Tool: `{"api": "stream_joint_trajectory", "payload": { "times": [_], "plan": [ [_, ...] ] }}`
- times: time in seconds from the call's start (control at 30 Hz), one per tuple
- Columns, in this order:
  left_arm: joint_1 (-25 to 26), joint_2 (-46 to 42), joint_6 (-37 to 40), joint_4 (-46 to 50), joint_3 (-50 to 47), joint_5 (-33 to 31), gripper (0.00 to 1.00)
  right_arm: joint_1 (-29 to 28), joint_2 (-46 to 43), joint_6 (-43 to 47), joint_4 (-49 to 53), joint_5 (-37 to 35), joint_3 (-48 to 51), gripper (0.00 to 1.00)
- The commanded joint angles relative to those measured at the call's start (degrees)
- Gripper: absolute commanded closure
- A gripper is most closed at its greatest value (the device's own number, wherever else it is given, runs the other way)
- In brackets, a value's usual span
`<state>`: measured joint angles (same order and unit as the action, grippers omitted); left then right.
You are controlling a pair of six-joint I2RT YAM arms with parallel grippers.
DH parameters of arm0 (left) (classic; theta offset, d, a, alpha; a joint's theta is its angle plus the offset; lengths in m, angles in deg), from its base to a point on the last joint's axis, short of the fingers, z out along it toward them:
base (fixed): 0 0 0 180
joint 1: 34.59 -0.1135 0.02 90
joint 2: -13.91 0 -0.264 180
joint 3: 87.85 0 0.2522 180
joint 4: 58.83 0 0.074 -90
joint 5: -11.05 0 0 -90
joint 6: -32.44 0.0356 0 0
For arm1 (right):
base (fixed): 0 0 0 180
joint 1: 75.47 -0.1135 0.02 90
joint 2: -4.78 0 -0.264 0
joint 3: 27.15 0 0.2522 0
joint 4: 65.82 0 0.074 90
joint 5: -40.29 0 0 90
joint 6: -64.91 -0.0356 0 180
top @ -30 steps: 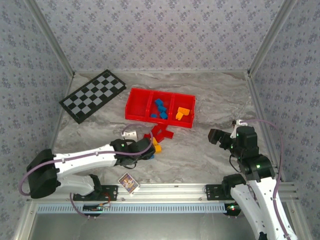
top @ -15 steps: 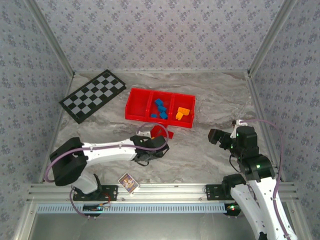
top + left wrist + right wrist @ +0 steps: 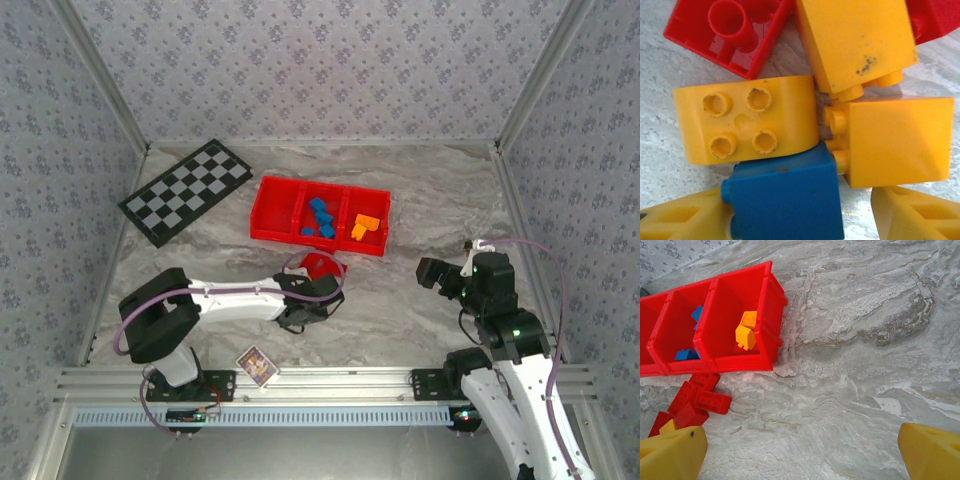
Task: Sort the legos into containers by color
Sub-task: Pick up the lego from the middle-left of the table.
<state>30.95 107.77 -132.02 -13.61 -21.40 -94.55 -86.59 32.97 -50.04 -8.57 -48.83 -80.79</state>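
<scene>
My left gripper (image 3: pixel 797 217) is low over the loose legos in front of the tray, and its yellow fingers (image 3: pixel 680 220) straddle a blue brick (image 3: pixel 785 195). The left finger touches the brick; a gap remains at the right finger. Beyond the blue brick lie a rounded yellow brick (image 3: pixel 745 125), two more yellow bricks (image 3: pixel 895 140) and a red brick (image 3: pixel 725 35). The red tray (image 3: pixel 268 228) has an empty left compartment, blue bricks (image 3: pixel 320 215) in the middle one and orange bricks (image 3: pixel 366 226) in the right one. My right gripper (image 3: pixel 800 455) hangs open over bare table.
A black-and-white checkered board (image 3: pixel 185 190) lies at the back left. A small printed card (image 3: pixel 257 365) sits by the near rail. Loose red bricks (image 3: pixel 700 400) lie in front of the tray. Patterned walls and metal rails close in the table.
The left arm has swung right and reached into the loose pile, and its jaws have narrowed around the blue brick. The right arm has not moved.
</scene>
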Motion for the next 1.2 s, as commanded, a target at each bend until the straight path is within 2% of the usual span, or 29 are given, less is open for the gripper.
{"api": "stream_joint_trajectory", "payload": {
  "times": [0.0,0.2,0.3,0.4,0.53,0.73,0.97,1.17],
  "plan": [
    [-0.96,-0.17,-1.31,-1.13,-2.07,0.61,0.35,0.44,0.09,0.83,0.05,0.02,-0.03,0.0],
    [-2.32,-0.26,-0.65,-1.55,-3.27,0.27,0.41,0.65,0.06,0.8,0.02,0.03,0.04,0.0],
    [-2.68,-0.5,-0.02,-1.76,-3.33,-0.1,0.47,0.58,0.14,0.85,0.02,0.05,-0.02,0.0],
    [-2.7,-1.0,0.1,-1.83,-3.31,-0.92,0.57,0.66,0.05,0.86,0.02,0.06,0.06,0.0],
    [-2.01,-2.9,0.66,-2.81,-3.4,-2.78,0.63,0.87,0.12,0.76,-0.08,0.09,0.06,0.0],
    [0.58,-7.35,2.65,5.23,0.93,-9.14,0.69,1.52,1.15,0.74,0.32,-0.59,-0.22,0.0],
    [-0.39,-13.09,13.0,10.6,8.89,-15.11,0.7,1.3,-0.44,0.55,0.99,-2.05,-0.38,0.0],
    [-7.95,-11.62,24.98,7.89,16.56,-14.16,0.7,1.3,-0.83,0.6,0.33,-1.32,-0.02,0.0]
  ]
}}
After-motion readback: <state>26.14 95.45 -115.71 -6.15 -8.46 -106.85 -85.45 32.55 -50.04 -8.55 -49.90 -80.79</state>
